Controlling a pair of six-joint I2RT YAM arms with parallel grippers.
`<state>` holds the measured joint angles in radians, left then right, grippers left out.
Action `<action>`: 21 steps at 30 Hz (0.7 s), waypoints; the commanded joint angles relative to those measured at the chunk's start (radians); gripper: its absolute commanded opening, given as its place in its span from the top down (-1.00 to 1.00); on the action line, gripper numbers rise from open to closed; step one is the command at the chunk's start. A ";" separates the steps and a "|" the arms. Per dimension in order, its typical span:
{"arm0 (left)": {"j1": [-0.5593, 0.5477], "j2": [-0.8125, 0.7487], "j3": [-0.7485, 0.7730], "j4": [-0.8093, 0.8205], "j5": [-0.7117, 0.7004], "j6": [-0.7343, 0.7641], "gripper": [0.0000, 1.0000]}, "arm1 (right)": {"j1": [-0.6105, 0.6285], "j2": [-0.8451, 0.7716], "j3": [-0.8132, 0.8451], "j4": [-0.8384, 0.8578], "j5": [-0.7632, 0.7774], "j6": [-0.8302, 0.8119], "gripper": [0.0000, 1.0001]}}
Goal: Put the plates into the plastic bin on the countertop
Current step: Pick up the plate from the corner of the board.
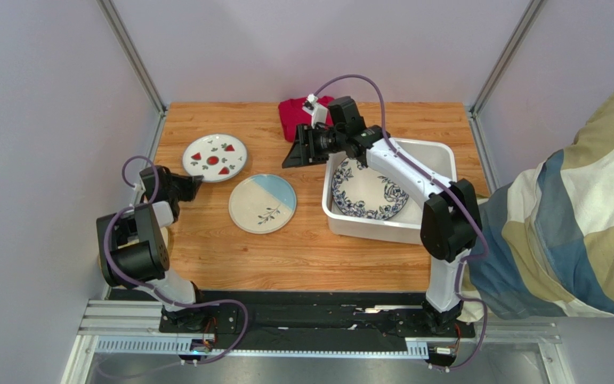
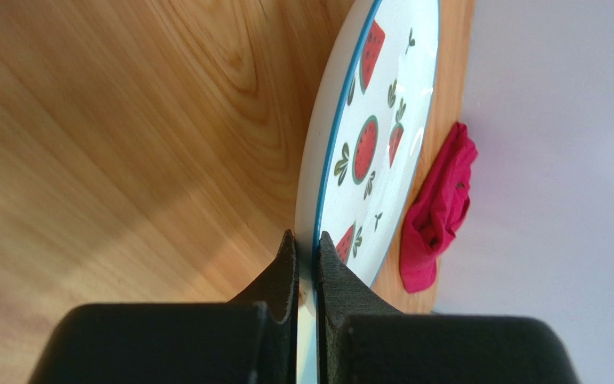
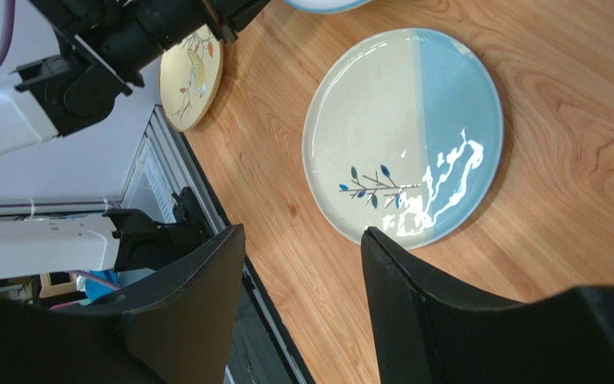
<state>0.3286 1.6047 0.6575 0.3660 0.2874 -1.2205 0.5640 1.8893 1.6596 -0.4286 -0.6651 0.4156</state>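
Note:
A watermelon-print plate [image 1: 215, 157] lies at the back left of the countertop [image 1: 286, 256]. My left gripper [image 1: 193, 182] is shut on its near-left rim; in the left wrist view both pads [image 2: 286, 268] pinch the blue-edged rim of this plate [image 2: 374, 136]. A cream-and-blue plate with a leaf sprig [image 1: 263, 203] lies flat in the middle. My right gripper [image 1: 294, 152] hovers open and empty behind it, left of the bin. In the right wrist view that plate [image 3: 402, 136] lies beyond the open gripper [image 3: 302, 236]. The white plastic bin [image 1: 426, 149] holds a blue floral plate [image 1: 369, 190].
A folded red cloth [image 1: 302, 116] lies at the back edge, also in the left wrist view [image 2: 438, 208]. A yellowish round plate [image 3: 194, 76] shows by the left arm at the table's left edge. A person's patterned sleeve [image 1: 574, 216] is at the right.

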 commanded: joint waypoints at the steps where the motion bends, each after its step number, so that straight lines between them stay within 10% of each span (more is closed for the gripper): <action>1: 0.000 -0.121 -0.030 0.119 0.099 -0.013 1.00 | 0.030 0.080 0.107 0.025 0.022 0.018 -0.18; 21: 0.000 -0.511 -0.214 -0.007 0.236 0.003 1.00 | 0.066 0.464 0.506 -0.038 0.217 0.106 -0.18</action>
<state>0.3283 1.1870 0.4381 0.2855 0.4393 -1.2118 0.6323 2.3379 2.1033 -0.4561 -0.4999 0.5129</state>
